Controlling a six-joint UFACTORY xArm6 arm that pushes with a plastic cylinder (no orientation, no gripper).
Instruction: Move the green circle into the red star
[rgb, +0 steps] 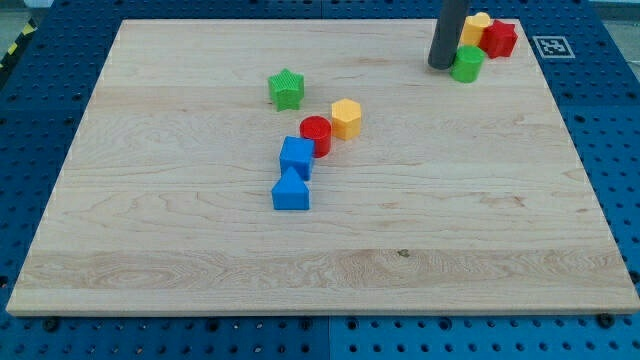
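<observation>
My tip (441, 65) down on the wooden counter (180, 250) at the view's top right, touching the left side of the green circle (467, 64). Green circle against the yellow block (476, 27) and just below-left of the red star (499, 38). No jaws here, only a rod. Mid-counter: green star (286, 89), red cylinder (316, 134), yellow hexagon (346, 118), two blue blocks (296, 157) (290, 190).

Stuff you can't fully see up in the top right corner

The dark rod (447, 30) gets chopped off by the view's top edge and covers part of the yellow block (477, 26), so that one's shape is anyone's guess; the green circle block (467, 64) hides its lower bit too.
</observation>
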